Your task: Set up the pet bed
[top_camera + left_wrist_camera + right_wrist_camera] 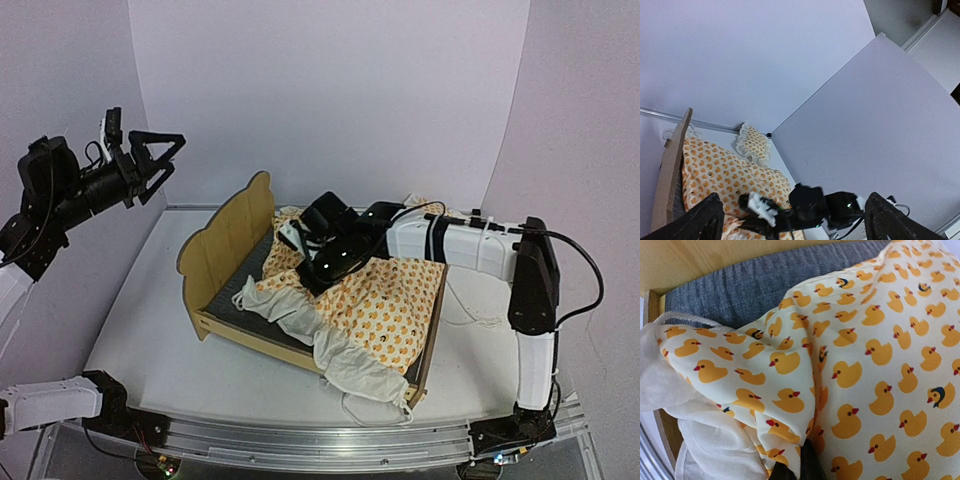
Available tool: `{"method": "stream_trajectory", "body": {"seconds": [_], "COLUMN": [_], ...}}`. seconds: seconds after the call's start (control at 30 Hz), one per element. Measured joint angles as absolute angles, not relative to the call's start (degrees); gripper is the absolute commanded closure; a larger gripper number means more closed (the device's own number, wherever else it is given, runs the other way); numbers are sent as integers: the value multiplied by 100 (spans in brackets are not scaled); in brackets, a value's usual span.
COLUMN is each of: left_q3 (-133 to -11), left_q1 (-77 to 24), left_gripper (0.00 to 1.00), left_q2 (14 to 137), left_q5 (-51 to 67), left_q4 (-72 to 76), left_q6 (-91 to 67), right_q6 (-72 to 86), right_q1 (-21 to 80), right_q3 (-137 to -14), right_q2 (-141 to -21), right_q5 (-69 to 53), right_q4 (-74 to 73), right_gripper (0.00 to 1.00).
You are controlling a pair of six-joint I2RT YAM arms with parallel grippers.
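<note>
The pet bed (222, 262) is a light plywood frame with a scalloped headboard at its left and a low footboard (432, 325) at its right. Its dark grey fabric mattress (765, 285) shows near the headboard. The duck-print bedding (385, 305) with white ruffles lies crumpled across the bed and hangs over the front rail. My right gripper (305, 262) is low over the bed's middle, shut on a fold of the bedding (790, 405). My left gripper (160, 155) is open and empty, raised high at the far left. The small matching pillow (754, 144) lies behind the bed.
White walls close in the table at the back and on both sides. The right arm (460, 245) reaches over the footboard end. A cable (470, 300) lies on the table to the right of the bed. A metal rail (330, 440) runs along the near edge.
</note>
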State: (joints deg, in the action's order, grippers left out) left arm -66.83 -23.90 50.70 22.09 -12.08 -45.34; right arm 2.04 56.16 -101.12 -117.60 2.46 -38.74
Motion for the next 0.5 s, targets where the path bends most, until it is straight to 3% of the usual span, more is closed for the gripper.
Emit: {"method": "stream_trajectory", "body": {"seconds": [0.23,0.5], "left_q3": [-5900,-5636], "left_q1": [-2541,-4606], "left_gripper": [10,59], "left_q2": [5043,6149], "left_q5": [2128,510], "left_q4": [-1337,-1798], "left_q6": [-3441,-2108], "right_q6": [1236,1806], "right_q1": [4668,4235], "right_q3": [-9115,-8726], "right_q2": [-11260,-11227], "right_q5": [-1286,-2484], "right_q4": [-3221,-2755], "right_gripper": [100,100]}}
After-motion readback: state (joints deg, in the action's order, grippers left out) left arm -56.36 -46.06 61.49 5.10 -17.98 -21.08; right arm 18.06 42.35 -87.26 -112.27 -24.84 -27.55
